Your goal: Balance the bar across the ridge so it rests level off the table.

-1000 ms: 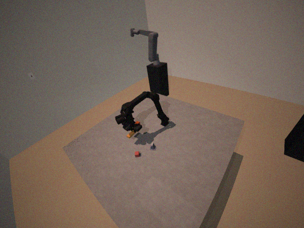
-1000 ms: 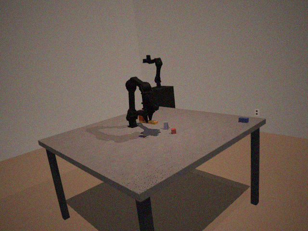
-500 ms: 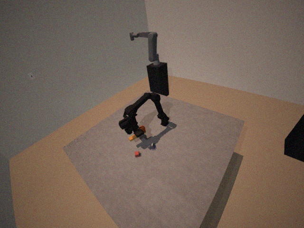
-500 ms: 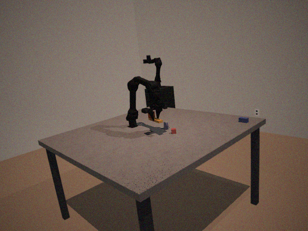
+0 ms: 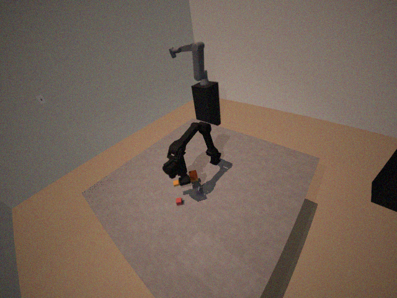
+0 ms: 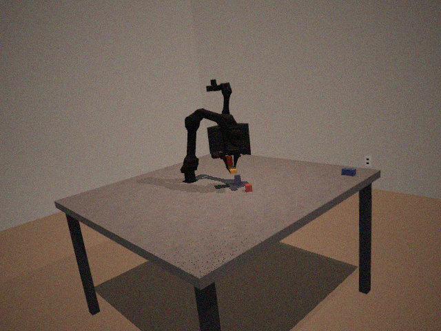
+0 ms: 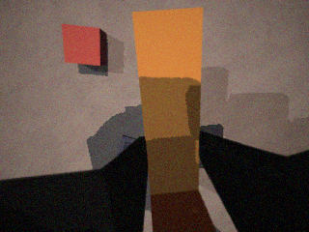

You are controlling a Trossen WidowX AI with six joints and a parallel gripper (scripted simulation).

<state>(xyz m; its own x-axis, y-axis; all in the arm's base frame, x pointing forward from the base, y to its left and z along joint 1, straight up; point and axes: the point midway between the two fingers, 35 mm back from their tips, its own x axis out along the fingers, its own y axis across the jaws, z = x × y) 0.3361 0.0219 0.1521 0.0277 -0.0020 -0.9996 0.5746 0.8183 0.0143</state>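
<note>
The orange bar point(image 5: 175, 183) point(image 6: 232, 171) point(image 7: 168, 43) has a darker red-orange block point(image 5: 193, 175) point(image 6: 229, 161) point(image 7: 179, 213) at one end. My gripper point(image 5: 184, 181) point(image 6: 231, 166) point(image 7: 170, 140) is shut on the bar between its ends and holds it above the table. The small blue-grey ridge point(image 5: 200, 190) point(image 6: 237, 179) stands on the table point(image 5: 205, 243) point(image 6: 199, 221) in the arm's shadow, lower than the bar. In the wrist view the fingers and bar hide nearly all of the ridge. The bar's exact tilt is hard to tell.
A red cube point(image 5: 178, 201) point(image 6: 248, 187) point(image 7: 81, 44) lies on the table near the ridge. A blue block point(image 6: 349, 172) lies near the table's far right corner in the exterior view. Another arm point(image 5: 198, 61) point(image 6: 226, 99) stands on a black pedestal point(image 5: 206, 102) behind the table.
</note>
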